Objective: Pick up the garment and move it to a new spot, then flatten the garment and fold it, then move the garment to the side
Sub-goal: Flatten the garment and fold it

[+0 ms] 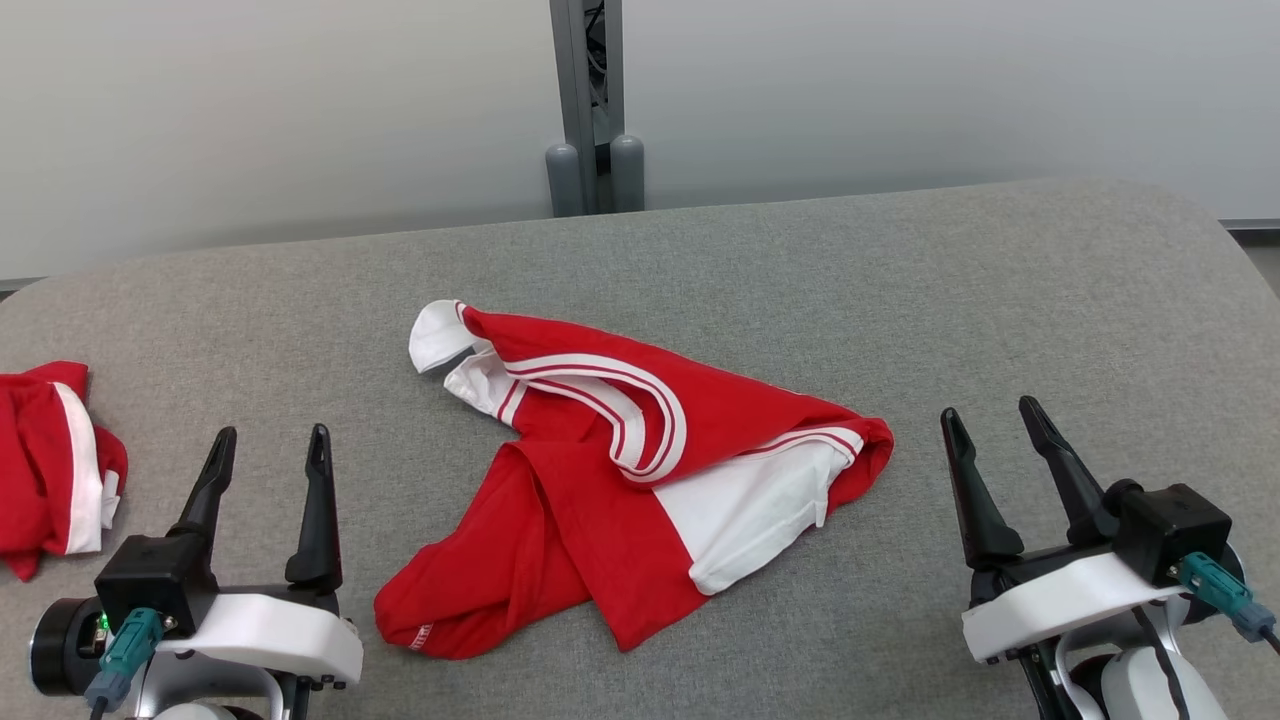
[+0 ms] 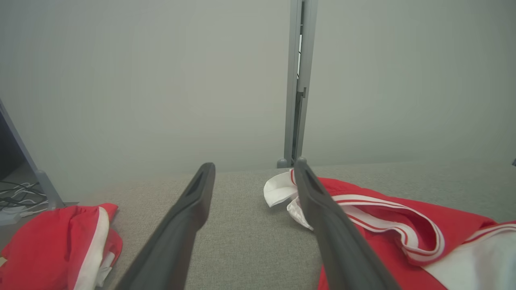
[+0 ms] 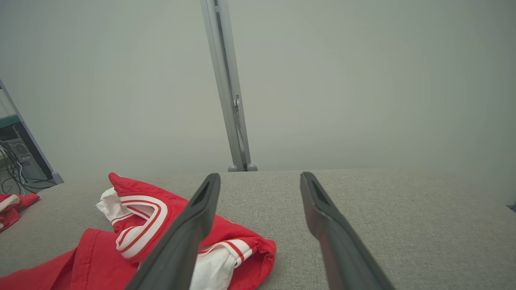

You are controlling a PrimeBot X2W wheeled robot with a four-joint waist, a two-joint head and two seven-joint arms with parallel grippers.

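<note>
A red and white garment (image 1: 620,480) lies crumpled in the middle of the grey table (image 1: 900,300), with a striped white collar band on top. My left gripper (image 1: 270,445) stands open at the lower left, apart from the cloth. My right gripper (image 1: 995,412) is open at the lower right, a short way off the garment's right end. In the left wrist view the garment (image 2: 403,225) lies right of my open left gripper (image 2: 252,169). The right wrist view has the garment (image 3: 137,217) to the left of my open right gripper (image 3: 260,177).
A second red and white cloth (image 1: 50,460) is bunched at the table's left edge, also in the left wrist view (image 2: 60,245). A grey post (image 1: 590,100) stands behind the table against a pale wall. Cables (image 2: 16,193) lie on the floor at the left.
</note>
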